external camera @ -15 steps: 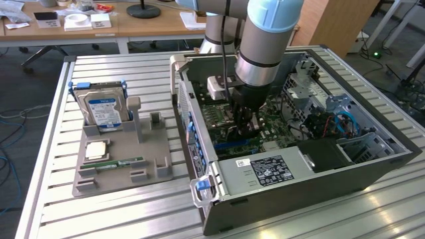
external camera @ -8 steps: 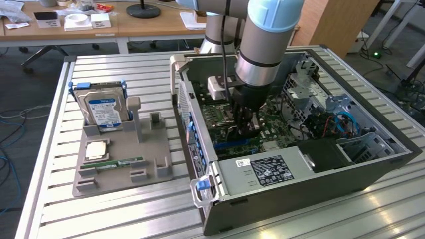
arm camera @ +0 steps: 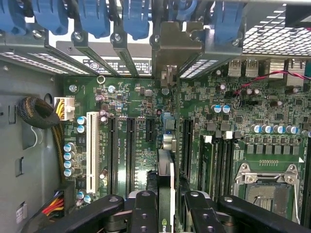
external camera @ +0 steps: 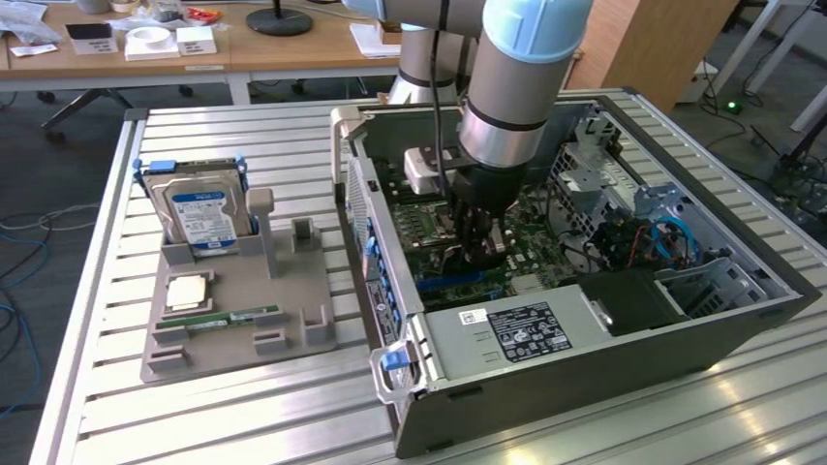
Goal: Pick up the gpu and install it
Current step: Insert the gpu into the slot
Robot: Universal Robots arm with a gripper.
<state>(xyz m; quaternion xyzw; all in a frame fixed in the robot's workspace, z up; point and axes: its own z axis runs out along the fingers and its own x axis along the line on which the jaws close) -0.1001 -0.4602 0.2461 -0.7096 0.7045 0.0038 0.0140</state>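
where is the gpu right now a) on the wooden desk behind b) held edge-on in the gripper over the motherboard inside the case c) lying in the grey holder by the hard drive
b: the gpu stands edge-on between the fingers of the gripper, above the slots of the motherboard inside the case.

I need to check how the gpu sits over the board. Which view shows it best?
The wrist view: the gpu stands edge-on between the fingers, its bracket among the rear slots. In the exterior view the gripper hides most of it inside the case.
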